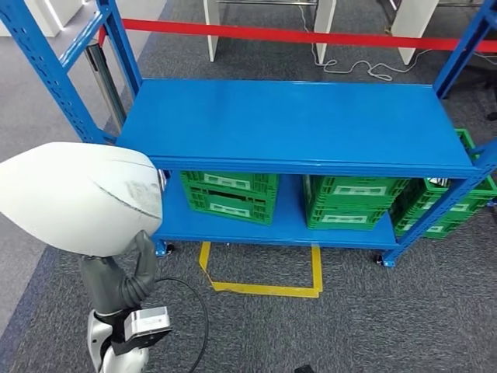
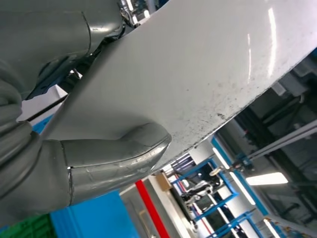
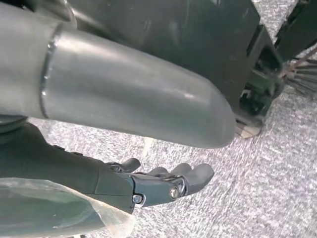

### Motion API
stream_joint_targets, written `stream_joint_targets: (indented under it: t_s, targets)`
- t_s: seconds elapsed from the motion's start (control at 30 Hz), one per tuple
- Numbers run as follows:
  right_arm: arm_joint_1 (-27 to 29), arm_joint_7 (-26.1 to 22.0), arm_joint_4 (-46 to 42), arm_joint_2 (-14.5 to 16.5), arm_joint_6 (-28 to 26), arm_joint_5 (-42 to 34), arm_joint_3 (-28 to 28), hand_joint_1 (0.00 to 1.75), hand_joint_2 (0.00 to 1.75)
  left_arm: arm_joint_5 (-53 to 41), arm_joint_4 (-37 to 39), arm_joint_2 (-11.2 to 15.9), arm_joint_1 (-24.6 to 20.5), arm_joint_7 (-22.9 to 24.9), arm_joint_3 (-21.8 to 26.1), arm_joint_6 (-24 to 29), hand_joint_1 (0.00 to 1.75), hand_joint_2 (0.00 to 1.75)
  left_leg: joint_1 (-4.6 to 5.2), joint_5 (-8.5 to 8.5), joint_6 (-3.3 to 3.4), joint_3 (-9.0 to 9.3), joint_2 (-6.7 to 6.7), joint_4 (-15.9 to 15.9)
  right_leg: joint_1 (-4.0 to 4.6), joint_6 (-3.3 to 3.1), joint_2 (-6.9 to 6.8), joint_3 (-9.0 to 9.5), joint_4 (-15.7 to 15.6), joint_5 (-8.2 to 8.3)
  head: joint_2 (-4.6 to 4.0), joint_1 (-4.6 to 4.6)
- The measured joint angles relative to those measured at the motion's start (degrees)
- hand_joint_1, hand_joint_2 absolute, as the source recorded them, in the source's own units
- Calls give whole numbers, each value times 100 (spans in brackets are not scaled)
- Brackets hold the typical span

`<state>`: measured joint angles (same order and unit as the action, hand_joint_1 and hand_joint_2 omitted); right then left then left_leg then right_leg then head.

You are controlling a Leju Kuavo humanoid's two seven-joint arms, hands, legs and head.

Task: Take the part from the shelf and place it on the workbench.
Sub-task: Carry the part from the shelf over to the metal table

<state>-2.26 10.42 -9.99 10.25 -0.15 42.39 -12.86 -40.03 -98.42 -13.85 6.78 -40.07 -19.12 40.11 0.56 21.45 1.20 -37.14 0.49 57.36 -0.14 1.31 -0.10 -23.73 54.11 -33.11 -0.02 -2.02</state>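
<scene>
Facing blue shelf [image 1: 304,124], grey carpet [image 1: 410,311]

A blue steel shelf unit [image 1: 304,128] stands across the middle of the room on a grey carpeted floor [image 1: 363,326]. Under its broad, bare upper board, green plastic crates [image 1: 230,196] sit side by side on the lower board, with another green crate [image 1: 451,203] at the far right end. On the near side of the shelf, yellow tape [image 1: 264,289] marks a rectangle on the carpet. Beyond the shelf a red bar [image 1: 293,33] runs left to right, white table legs [image 1: 324,27] stand behind it, and a pale cable [image 1: 352,68] lies looped on the floor. Long ceiling lights [image 2: 261,178] glow overhead.
</scene>
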Motion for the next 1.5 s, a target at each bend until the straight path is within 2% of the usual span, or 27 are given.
stream_joint_targets:
  t_s: [0.07,0.13,0.2,0.23,0.27,0.3,0.37,0.43,0.47,0.53,0.57,0.6,0.7,0.73,0.77,0.83,0.9,0.97,1.0,1.07,1.1,1.17,1.23,1.3,1.33,1.43,1.5]
  targets:
    - [14,19,1,1,67,9,-21,0,0,17,-6,5,0,-2,3,-1,175,175,-20,44,-68,-54,-7,52,-8,-84,-24,-104,9,81,0,-1]
    - [26,25,2,1,192,24,-38,0,0,61,-6,19,-7,-2,2,-2,175,175,-44,521,-133,-154,-19,432,-22,-167,-56,-237,11,213,0,-16]
    - [26,18,2,0,281,33,-43,0,0,102,-2,33,-23,-2,-4,-2,175,175,-67,1107,-184,-258,-20,1172,-12,-199,-62,-399,41,348,-1,-34]
    - [26,16,2,0,301,37,-43,0,0,113,2,39,-31,-2,-6,-2,175,175,-75,1223,-199,-267,-20,1492,-8,-196,-66,-488,68,417,-1,-35]
    - [26,19,2,0,316,41,-44,0,0,110,6,43,-37,-2,-7,-2,175,175,-81,1188,-204,-218,-21,1673,-5,-191,-68,-585,102,482,-1,-36]
    - [26,23,2,0,331,45,-45,0,0,104,9,46,-40,-2,-6,-2,175,175,-85,1044,-201,-89,-21,1652,-3,-183,-70,-689,143,542,-1,-35]
    - [26,34,2,0,397,53,-50,0,0,103,10,47,-43,-2,-3,-2,175,175,-87,798,-174,413,-27,1063,0,-155,-62,-896,237,640,-1,-36]
    - [25,40,2,0,501,59,-55,0,0,129,8,47,-48,-2,1,-2,175,175,-75,862,-129,920,-41,279,15,-108,-46,-1037,317,723,-1,-32]
    - [25,40,2,0,552,60,-57,0,0,145,6,47,-52,-2,5,-2,175,175,-63,936,-106,1031,-47,53,18,-78,-43,-1085,337,770,-1,-31]
    - [37,31,3,0,638,60,-61,0,0,169,4,48,-52,-2,20,-1,175,175,-50,927,-33,1002,-42,-70,7,-5,-39,-1157,346,855,-1,-28]
    - [45,23,4,0,660,60,-63,0,0,172,4,48,-52,-2,29,-1,175,175,-51,871,18,937,-34,-81,-3,27,-33,-1204,380,804,-1,-27]
    - [54,17,4,0,672,59,-66,0,0,173,4,48,-51,-2,38,-1,175,175,-56,800,73,864,-24,-92,-9,53,-24,-1265,487,643,-1,-17]
    - [54,12,4,0,677,58,-72,0,0,176,4,48,-50,-2,65,-2,175,175,-53,572,162,600,-8,-97,-15,97,-6,-1520,1347,-202,-1,8]
    - [51,12,4,0,677,58,-75,0,0,176,4,49,-48,-2,74,-2,175,175,-48,493,164,501,-6,-92,-16,109,-5,-1566,1683,-352,-1,7]
    - [49,12,4,0,677,58,-80,0,0,176,4,49,-47,-2,80,-2,175,175,-45,414,160,398,-4,-87,-18,119,-5,-1549,1915,-360,-1,7]
    - [47,12,4,0,677,59,-87,0,0,176,4,50,-46,-2,90,-2,175,175,-44,266,136,195,0,-71,-25,127,-5,-1287,1889,-45,-1,7]
    - [37,12,4,0,677,63,-92,0,0,176,4,51,-45,-2,98,-2,175,175,-38,152,94,47,-2,-42,-36,116,-9,-672,1176,189,0,9]
    - [20,-7,-4,1,678,83,-94,0,0,158,3,50,-46,-2,107,-2,175,175,-20,61,35,-28,-1,1,-34,71,-7,-47,318,47,1,6]
    - [15,-26,-8,1,682,98,-95,0,0,138,2,48,-47,-2,109,-2,175,175,-19,11,0,-44,1,9,-23,40,-5,91,95,-41,1,2]
    - [23,-67,-11,5,699,129,-97,0,0,86,2,43,-48,-2,114,-2,175,175,-36,-68,-76,-59,-3,13,-16,-39,-21,71,-4,-48,0,-4]
    - [33,-81,-11,7,710,141,-99,0,0,63,2,42,-48,-2,115,-1,175,175,-47,-6,-112,-81,-10,56,-20,-84,-43,39,-1,-7,0,-10]
    - [46,-93,-11,15,733,161,-103,0,0,20,2,44,-44,-2,117,-1,175,175,-64,386,-178,-189,-22,425,-37,-159,-99,-36,-4,83,-1,-29]
    - [49,-98,-11,24,753,175,-105,0,0,1,2,46,-44,-2,117,-2,175,175,-71,876,-226,-365,-22,1169,-30,-188,-148,-129,11,158,-1,-43]
    - [56,-100,-11,28,760,190,-106,0,0,-1,3,47,-44,-2,117,-2,175,175,-76,1001,-236,-366,-21,1590,-20,-189,-213,-214,48,209,-1,-43]
    - [58,-101,-11,29,760,196,-107,0,0,-1,3,47,-44,-2,117,-2,175,175,-76,916,-224,-234,-19,1485,-14,-186,-247,-239,72,222,-1,-43]
    - [58,-108,-11,44,760,205,-109,0,0,-1,4,45,-50,-2,118,-2,175,175,-41,584,-105,447,99,436,14,-165,-347,-289,132,235,-1,-38]
    - [52,-111,-11,58,760,207,-111,0,0,3,4,44,-54,-2,122,-1,175,175,8,555,-28,603,184,104,32,-123,-414,-331,154,252,0,-39]
